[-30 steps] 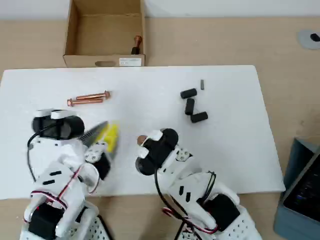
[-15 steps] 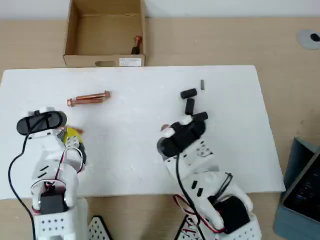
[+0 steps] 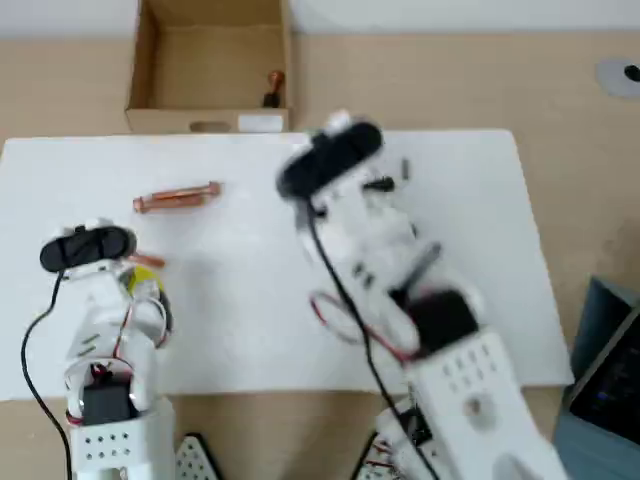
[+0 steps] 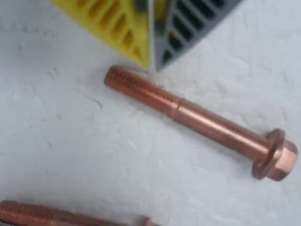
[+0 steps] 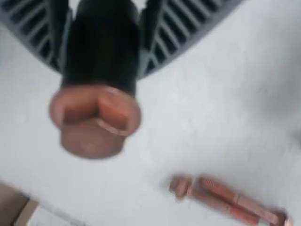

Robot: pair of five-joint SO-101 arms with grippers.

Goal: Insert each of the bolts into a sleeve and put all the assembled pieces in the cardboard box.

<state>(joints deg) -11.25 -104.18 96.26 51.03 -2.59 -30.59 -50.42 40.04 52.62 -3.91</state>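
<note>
I count one cardboard box (image 3: 143, 60). There is one sleeved bolt (image 3: 272, 88) inside it and a second sleeved bolt (image 5: 100, 70) clamped between the right fingers (image 5: 28, 21), so two assembled. Two loose bolts (image 3: 178, 197) lie side by side on the white surface (image 3: 250, 300). A copper streak by the left arm (image 3: 105, 330) might be a third; I can't tell. Beside the right arm (image 3: 400, 270) I make out one bare sleeve (image 3: 378, 184) and one small grey pin (image 3: 405, 168). Two arms in all.
</note>
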